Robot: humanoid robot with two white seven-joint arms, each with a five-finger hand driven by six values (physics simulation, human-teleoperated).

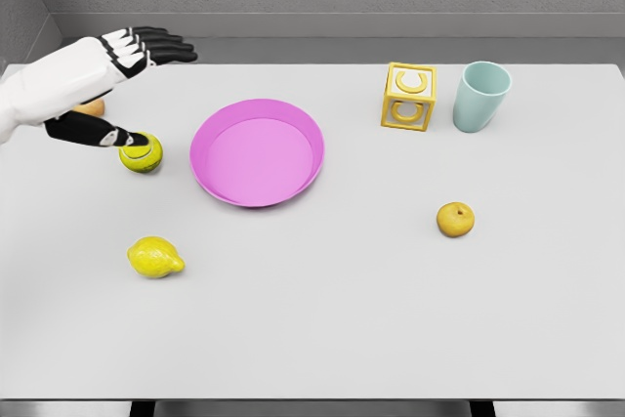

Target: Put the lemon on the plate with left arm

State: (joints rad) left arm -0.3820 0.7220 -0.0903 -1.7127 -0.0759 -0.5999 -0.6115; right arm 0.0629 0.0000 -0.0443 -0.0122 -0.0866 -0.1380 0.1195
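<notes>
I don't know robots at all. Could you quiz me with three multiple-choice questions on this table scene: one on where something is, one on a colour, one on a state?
1. Where is the lemon?
A. On the plate
B. On the table, nearer the camera than the plate
C. Inside the cup

2. What colour is the plate?
A. Pink
B. Green
C. Black

3. What is the left hand holding?
A. The lemon
B. The cup
C. Nothing

Answers: 1 B, it lies on the table at lower left; 2 A, its rim is pink; 3 C, its fingers are stretched out, empty.
</notes>
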